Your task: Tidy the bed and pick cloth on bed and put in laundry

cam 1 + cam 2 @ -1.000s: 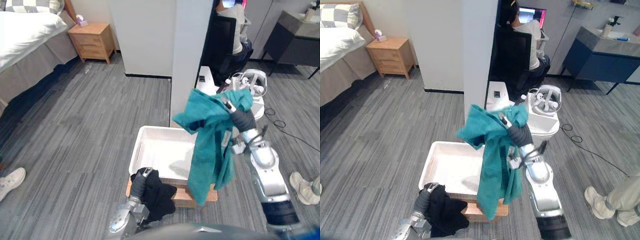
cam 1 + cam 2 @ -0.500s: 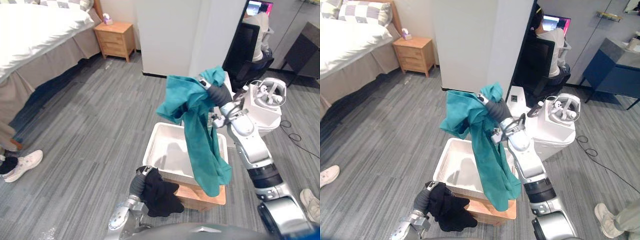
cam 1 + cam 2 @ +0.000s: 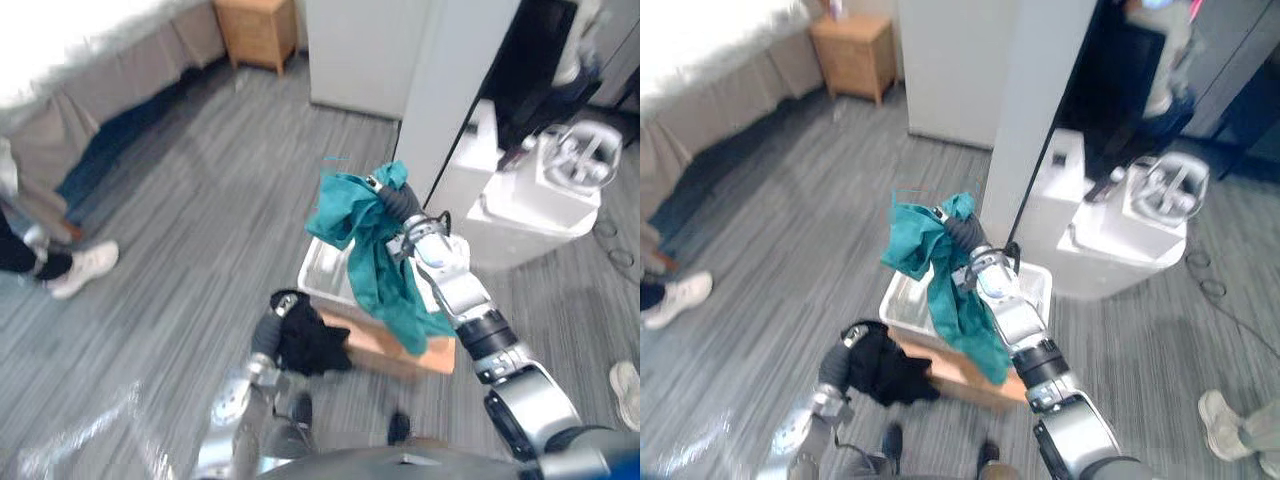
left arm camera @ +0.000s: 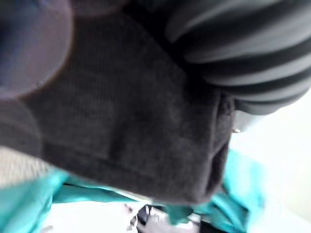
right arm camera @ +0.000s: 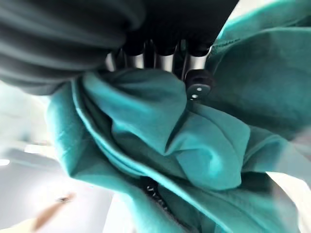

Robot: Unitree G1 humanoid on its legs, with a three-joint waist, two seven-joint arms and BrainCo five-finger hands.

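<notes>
Below the right robot hand [image 3: 396, 203], almost straight down, sits the white laundry tub [image 3: 322, 275] on a wooden stand [image 3: 378, 352]. The fingers are curled tight into a bunch of the teal cloth [image 3: 378, 262]; the right wrist view shows folds gathered against the palm. The cloth hangs from the grip with its long axis vertical. Its tail reaches past the tub's near rim and lies in front of the stand, so part of it would likely land outside on a plain release.

The left robot hand [image 3: 270, 332] is lower, just outside the tub's near left corner, and is closed on a black cloth [image 3: 312, 346] that droops beside the stand.

Judgement: the right hand is nearer the drop point. The teal cloth needs shifting away from the robot, over the tub's middle, before letting go.
</notes>
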